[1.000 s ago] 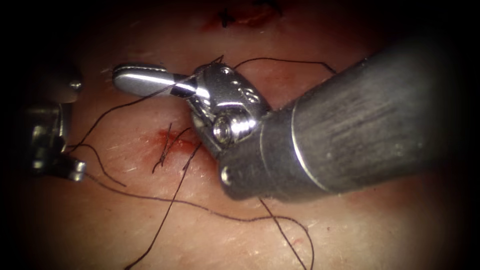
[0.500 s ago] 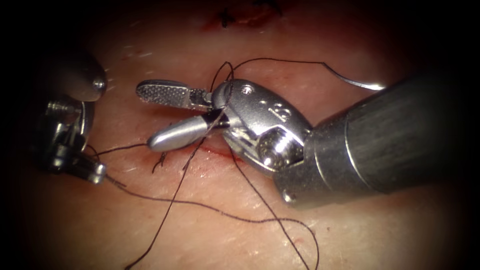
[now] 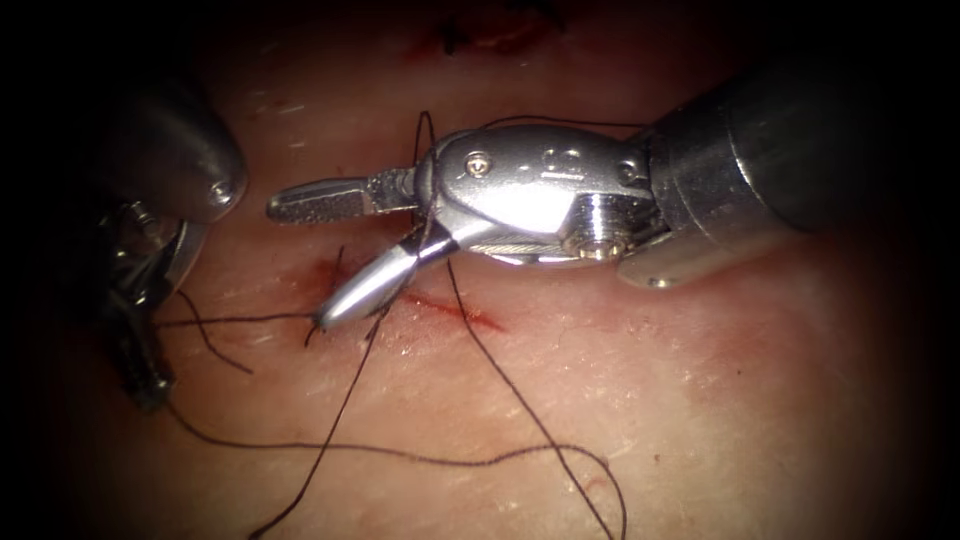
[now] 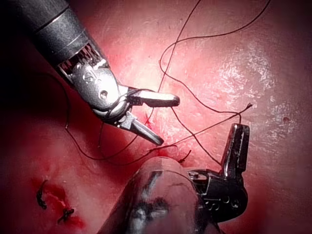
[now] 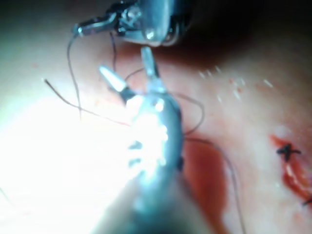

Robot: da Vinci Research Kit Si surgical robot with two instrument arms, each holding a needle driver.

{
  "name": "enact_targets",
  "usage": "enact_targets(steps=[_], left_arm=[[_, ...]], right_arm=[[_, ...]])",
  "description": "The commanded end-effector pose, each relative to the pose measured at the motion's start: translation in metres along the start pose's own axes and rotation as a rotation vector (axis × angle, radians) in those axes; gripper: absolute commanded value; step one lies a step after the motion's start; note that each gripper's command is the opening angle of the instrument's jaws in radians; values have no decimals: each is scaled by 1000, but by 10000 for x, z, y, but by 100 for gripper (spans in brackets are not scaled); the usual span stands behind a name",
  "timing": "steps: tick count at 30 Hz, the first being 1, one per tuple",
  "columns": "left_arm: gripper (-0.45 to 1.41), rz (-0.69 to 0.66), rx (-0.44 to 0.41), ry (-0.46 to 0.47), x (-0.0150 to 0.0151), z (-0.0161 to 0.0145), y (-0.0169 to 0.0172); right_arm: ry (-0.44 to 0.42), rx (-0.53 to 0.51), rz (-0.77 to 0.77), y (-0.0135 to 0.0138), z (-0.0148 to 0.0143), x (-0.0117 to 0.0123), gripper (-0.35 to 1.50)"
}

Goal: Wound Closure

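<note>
Here my right claw (image 3: 318, 255) stands wide open above the tissue (image 3: 700, 400), its two jaws spread in a V. The upper jaw points toward nine o'clock and the lower one slants down toward seven o'clock, its tip just at the small red cut (image 3: 440, 305). Thread (image 3: 500, 370) is draped over the hinge between the jaws, but the jaws grip nothing. From there one strand runs toward five o'clock across the tissue, and another falls toward seven o'clock.

My left claw (image 3: 150, 385) sits at the nine o'clock edge of the endoscope view, left of the cut. In the left wrist view the left claw (image 4: 236, 141) looks closed, with a strand of thread (image 4: 214, 124) meeting its tip, so it seems to have hold of the thread end. A thin strand runs from it toward the cut.

I cannot make out the needle anywhere. An older stitched cut (image 3: 480, 35) with dark knots lies at twelve o'clock, well apart from both claws.
</note>
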Motion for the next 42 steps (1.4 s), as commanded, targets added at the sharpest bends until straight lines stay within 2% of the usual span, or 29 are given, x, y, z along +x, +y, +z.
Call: enact_targets(steps=[1,42], left_arm=[[-45,5,-126,35,-8,17,3],[-45,5,-126,35,-8,17,3]], right_arm=[[-13,18,-7,-2,12,-4,64],[-13,18,-7,-2,12,-4,64]])
